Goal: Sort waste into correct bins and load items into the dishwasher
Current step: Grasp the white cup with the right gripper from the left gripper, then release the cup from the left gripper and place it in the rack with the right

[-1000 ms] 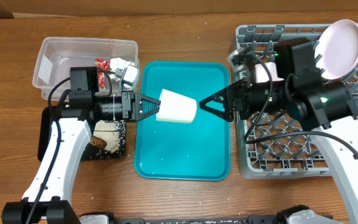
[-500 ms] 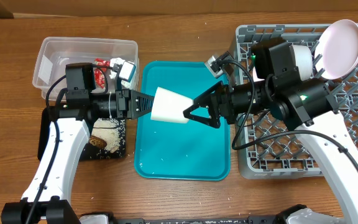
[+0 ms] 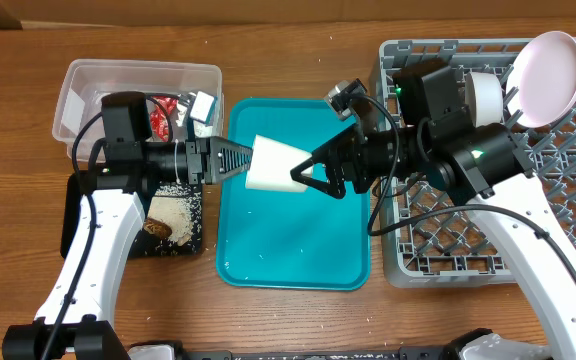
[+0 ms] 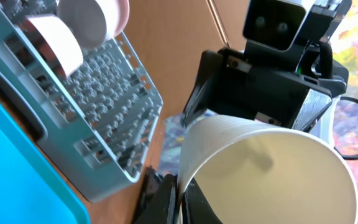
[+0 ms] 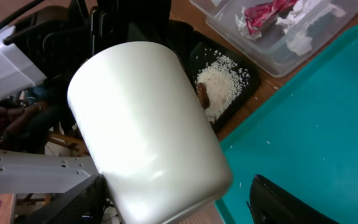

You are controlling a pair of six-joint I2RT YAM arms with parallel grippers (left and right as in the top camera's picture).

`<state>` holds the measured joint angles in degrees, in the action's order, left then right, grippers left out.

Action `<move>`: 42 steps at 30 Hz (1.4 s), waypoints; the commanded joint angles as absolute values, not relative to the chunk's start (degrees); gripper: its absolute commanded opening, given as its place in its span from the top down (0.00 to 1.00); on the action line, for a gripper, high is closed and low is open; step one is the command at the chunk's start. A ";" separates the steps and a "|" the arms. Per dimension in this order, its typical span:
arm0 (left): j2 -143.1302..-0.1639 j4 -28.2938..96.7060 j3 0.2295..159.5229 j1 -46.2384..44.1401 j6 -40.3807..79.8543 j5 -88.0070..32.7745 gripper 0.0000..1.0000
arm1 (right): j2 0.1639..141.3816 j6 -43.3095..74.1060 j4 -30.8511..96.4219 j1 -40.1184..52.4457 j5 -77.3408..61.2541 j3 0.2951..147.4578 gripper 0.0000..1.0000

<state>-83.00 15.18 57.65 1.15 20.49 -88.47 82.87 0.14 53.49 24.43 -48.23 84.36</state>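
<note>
My left gripper [image 3: 247, 162] is shut on the rim of the small white cup [image 3: 271, 166] and holds it on its side above the teal tray [image 3: 293, 255]. In the left wrist view the jaws [image 4: 182, 190] pinch the cup wall [image 4: 272, 168]. My right gripper [image 3: 306, 173] is open, with its fingers on either side of the cup's base [image 5: 148, 124]; a gap shows beside one finger. The clear tub [image 3: 83, 85] holds the red wrapper [image 3: 164, 102] and the napkin [image 3: 203, 104]. The black tray [image 3: 72, 215] holds rice [image 3: 173, 208] and a brown scrap. The grey dish rack [image 3: 448, 250] holds the pink plate [image 3: 546, 65] and a greyish-white bowl [image 3: 484, 95].
The teal tray lies between the bins on the left and the dish rack on the right. A few white specks lie on the tray. Both arms reach over it from opposite sides. Wooden table surrounds everything. Chopsticks are not in view.
My right gripper has moved left from the rack's edge until its open fingers straddle the cup's base. My left gripper has raised the cup slightly.
</note>
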 commanded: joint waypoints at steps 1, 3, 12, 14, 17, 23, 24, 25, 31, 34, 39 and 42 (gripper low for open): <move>-81.82 11.75 58.78 0.62 26.39 -90.50 0.96 | 84.31 0.38 51.81 24.69 -48.93 85.12 0.25; -81.82 8.78 58.78 0.62 28.80 -90.52 0.96 | 84.60 -2.07 50.11 24.69 -55.31 85.12 0.25; -81.82 2.59 58.78 0.62 30.89 -90.48 0.96 | 84.64 -7.14 49.74 24.71 -66.15 85.12 0.34; -81.82 2.13 58.78 0.62 30.89 -90.50 0.96 | 84.64 -7.14 49.47 24.69 -66.15 85.12 0.36; -81.84 2.11 58.78 0.62 30.89 -90.50 0.96 | 84.64 -7.11 48.86 24.69 -66.17 85.14 0.41; -81.84 2.04 58.78 0.08 30.89 -90.02 0.96 | 84.62 -7.09 48.07 24.71 -67.20 85.12 0.27; -81.84 1.96 58.78 -0.21 30.89 -89.69 0.95 | 84.64 -7.09 48.07 24.71 -67.20 85.12 0.27; -81.84 1.56 58.78 -0.45 30.89 -89.52 0.96 | 84.64 -7.09 48.07 24.71 -67.20 85.12 0.27; -81.84 -0.60 58.78 -1.61 32.18 -88.07 0.96 | 84.62 -7.11 48.25 24.71 -67.18 85.12 0.34; -81.84 -2.68 58.78 -1.65 34.87 -86.96 0.96 | 84.62 -7.11 48.01 24.69 -67.13 85.12 0.41; -81.84 -3.49 58.78 -1.63 36.47 -87.31 0.39 | 84.40 -6.70 48.27 24.21 -62.39 85.14 0.43; -81.84 -3.49 58.78 -1.63 36.47 -88.18 0.10 | 83.26 -2.42 48.51 22.85 -55.79 85.14 0.46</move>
